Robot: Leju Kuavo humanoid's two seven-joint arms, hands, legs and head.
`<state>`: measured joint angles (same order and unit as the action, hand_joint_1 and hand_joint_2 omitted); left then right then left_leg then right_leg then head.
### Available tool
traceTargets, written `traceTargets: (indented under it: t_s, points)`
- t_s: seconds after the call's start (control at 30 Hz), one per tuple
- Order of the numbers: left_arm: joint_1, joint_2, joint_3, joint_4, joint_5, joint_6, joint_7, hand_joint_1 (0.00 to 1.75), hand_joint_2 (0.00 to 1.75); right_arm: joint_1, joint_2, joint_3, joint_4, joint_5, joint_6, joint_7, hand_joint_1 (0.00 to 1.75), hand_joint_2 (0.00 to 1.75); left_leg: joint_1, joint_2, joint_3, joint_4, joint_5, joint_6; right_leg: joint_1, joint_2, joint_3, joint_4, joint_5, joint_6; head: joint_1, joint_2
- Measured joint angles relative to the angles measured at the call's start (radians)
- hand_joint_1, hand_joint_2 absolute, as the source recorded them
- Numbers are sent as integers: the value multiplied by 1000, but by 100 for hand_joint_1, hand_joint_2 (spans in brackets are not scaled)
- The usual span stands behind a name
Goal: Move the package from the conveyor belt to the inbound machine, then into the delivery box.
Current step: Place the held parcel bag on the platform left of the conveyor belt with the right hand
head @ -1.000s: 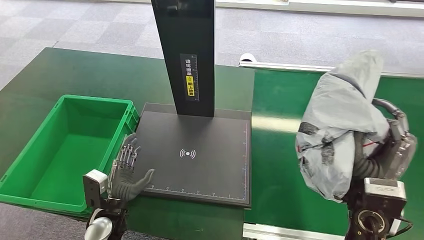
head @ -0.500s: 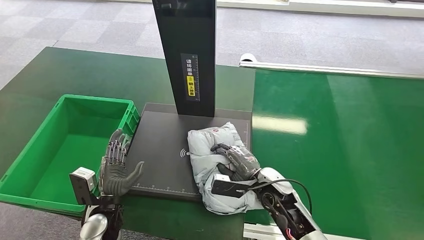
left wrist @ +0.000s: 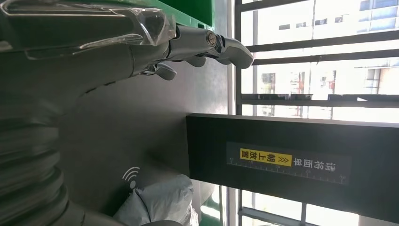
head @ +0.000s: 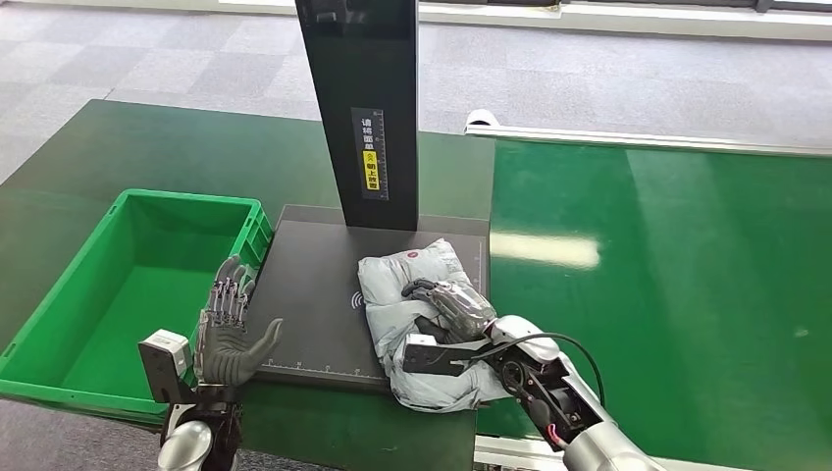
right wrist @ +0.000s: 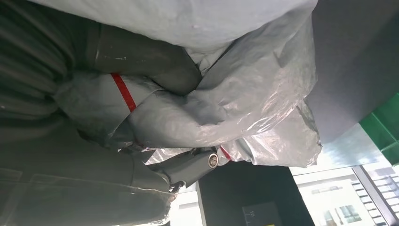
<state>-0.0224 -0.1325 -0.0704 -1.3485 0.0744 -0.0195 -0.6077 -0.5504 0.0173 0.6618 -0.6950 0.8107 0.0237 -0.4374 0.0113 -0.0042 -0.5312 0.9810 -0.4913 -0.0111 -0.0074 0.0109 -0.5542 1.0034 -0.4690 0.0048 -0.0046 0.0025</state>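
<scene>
The package, a crumpled grey-white plastic mailer bag, lies on the black plate of the inbound machine, covering its right half and overhanging the front edge. My right hand lies on top of it and grips it; in the right wrist view the thumb and fingers dig into the package. My left hand is held open and upright at the plate's left front corner, beside the green delivery box. In the left wrist view its fingers are spread and the package lies beyond.
The machine's black post with a yellow label rises behind the plate. The green conveyor belt runs on the right. The delivery box holds nothing and sits against the plate's left edge on the dark green table.
My right hand has carried the package from above the belt down onto the machine's plate, then nudged it slightly left. The left hand lifted a little and stays open.
</scene>
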Motion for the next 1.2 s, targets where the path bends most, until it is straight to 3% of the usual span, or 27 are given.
traceTargets:
  t_s: [0.3, 0.33, 0.43, 0.47, 0.6, 0.73, 0.8, 0.93, 1.2]
  points:
    - [0, 1, 0, 1, 0, 0, 0, 0, 175, -7, 2, 7, 12, 0, 0, 0, 175, 175, 0, 1, 1, 0, 0, 0, 0, 1, 1, 0, 0, 0, 0, 0]
    - [0, 1, 0, 1, 0, 0, 0, 0, 175, -7, 2, 8, 13, 0, 0, 0, 140, 175, 0, 1, 1, 0, 0, 0, 0, 1, 1, 0, 0, 0, 0, 0]
    - [0, 1, 0, 1, 0, 1, 0, 0, 175, -7, 3, 7, 14, -19, -2, -9, 10, 175, 0, 1, 1, 0, 0, 0, 0, 1, 1, 0, 0, 0, 0, 0]
    - [1, 1, 0, 1, 1, 1, -1, 0, 175, -3, 4, 2, 13, -48, -4, -19, 0, 175, 0, 1, 1, 0, 0, 0, 0, 1, 1, 0, 0, 0, 0, 0]
    - [10, 1, 0, -1, 2, 6, -5, 0, 175, 54, 2, -57, -40, -298, 59, -52, 0, 175, 0, -1, -1, 0, 0, 0, 0, 0, -1, 0, 0, 0, 0, 0]
    - [14, 2, 1, 2, 4, 0, -6, 0, 175, 166, -14, -173, -179, -706, 336, -78, 0, 175, 0, -3, -7, 1, 0, 0, 0, -1, -5, 0, 0, 0, 0, 0]
    - [13, 3, 1, 5, 6, -3, -8, 0, 175, 218, -23, -221, -242, -831, 416, -83, 0, 175, 0, -3, -10, 1, 0, 0, 0, -1, -7, 0, 0, 0, 0, 0]
    - [8, 5, 2, 6, 6, -3, -8, 0, 175, 270, -42, -280, -335, -866, 430, -83, 0, 175, 0, -2, -12, 1, 0, 0, 0, -1, -9, 0, 0, 0, 0, 0]
    - [16, 8, 16, 4, 2, -5, -8, 0, 175, 269, -43, -322, -393, -864, 419, -63, 0, 175, 0, -3, -12, 0, 0, 0, 0, -1, -9, 0, 0, 0, 0, 0]
